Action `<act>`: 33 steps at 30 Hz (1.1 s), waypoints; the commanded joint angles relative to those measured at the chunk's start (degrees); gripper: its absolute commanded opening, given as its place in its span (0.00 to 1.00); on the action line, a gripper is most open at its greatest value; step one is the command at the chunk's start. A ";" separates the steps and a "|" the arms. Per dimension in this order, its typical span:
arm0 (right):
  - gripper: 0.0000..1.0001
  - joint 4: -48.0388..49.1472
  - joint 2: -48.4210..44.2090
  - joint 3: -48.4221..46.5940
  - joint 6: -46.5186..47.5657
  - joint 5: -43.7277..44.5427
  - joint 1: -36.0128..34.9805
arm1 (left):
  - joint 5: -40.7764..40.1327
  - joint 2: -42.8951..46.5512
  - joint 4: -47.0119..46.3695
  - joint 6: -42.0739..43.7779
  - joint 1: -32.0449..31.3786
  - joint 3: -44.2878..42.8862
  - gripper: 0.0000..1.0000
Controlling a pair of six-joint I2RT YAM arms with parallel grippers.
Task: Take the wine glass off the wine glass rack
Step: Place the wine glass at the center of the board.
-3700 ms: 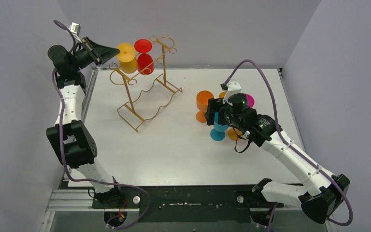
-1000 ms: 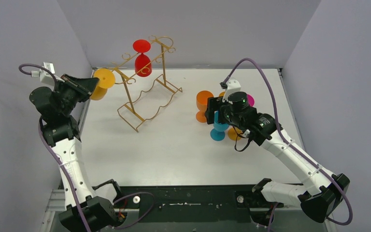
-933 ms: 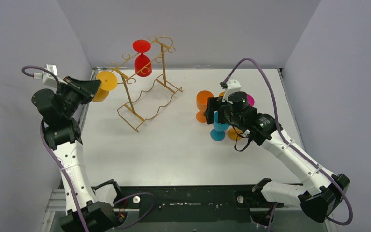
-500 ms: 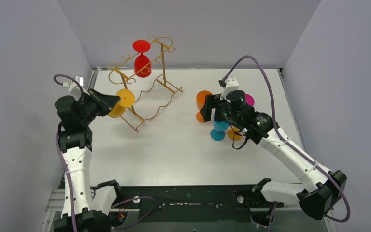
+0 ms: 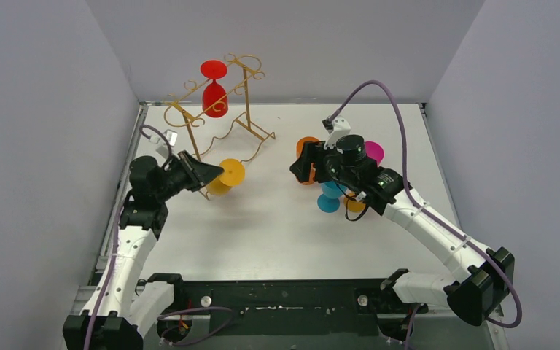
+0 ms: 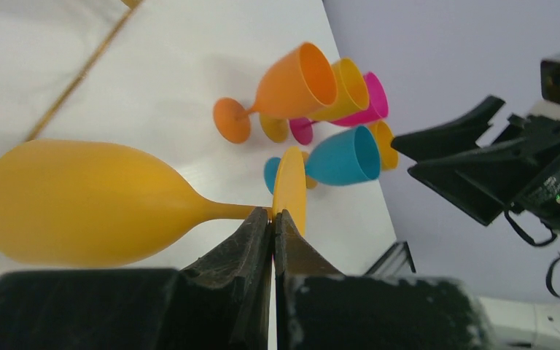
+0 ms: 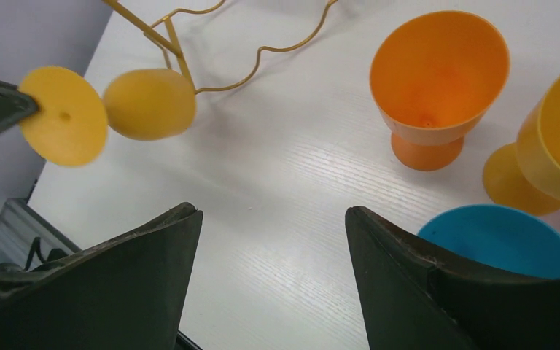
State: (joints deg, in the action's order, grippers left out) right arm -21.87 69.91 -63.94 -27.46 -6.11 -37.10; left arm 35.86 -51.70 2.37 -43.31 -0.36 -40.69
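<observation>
The gold wire wine glass rack (image 5: 248,102) stands at the table's back left, with a red wine glass (image 5: 215,93) hanging upside down from its top. My left gripper (image 5: 216,173) is shut on the foot of a yellow wine glass (image 5: 230,175), holding it upside down in the air just in front of the rack's base. In the left wrist view the fingertips (image 6: 259,222) pinch the foot's rim beside the stem, and the yellow wine glass's bowl (image 6: 80,200) points left. My right gripper (image 7: 270,211) is open and empty above the table, facing the yellow wine glass (image 7: 149,102).
Several plastic glasses stand grouped at mid-right under my right arm: an orange one (image 5: 308,148), a blue one (image 5: 329,198), a pink one (image 5: 374,152) and an amber one (image 7: 554,157). The rack's wavy base rail (image 7: 262,49) lies behind the held glass.
My left arm has swung the yellow glass from the rack's left side down and rightward to the front of the rack. My right arm has moved left and its jaws have narrowed a little.
</observation>
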 commanded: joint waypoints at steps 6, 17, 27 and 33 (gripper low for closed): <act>0.64 13.94 -1.63 2.58 -6.33 -13.82 1.05 | -4.51 -3.11 -16.25 -2.54 -18.35 -0.15 0.00; 0.59 27.61 0.13 7.52 -15.87 -35.75 6.07 | -2.20 -5.09 -19.53 -2.61 -21.35 -0.22 0.00; 0.34 28.13 2.78 7.16 -15.52 -39.88 6.98 | 10.68 -9.46 -30.47 -5.95 -22.10 -0.22 0.00; 0.19 31.95 4.27 6.19 -16.84 -47.57 8.31 | 9.11 -9.12 -30.76 -5.82 -22.14 0.27 0.00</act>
State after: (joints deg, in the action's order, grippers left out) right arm 3.79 72.99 -55.99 -43.81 -47.57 -29.45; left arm 43.35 -61.23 -23.09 -49.19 -22.22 -39.33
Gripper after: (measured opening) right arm 0.204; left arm 0.025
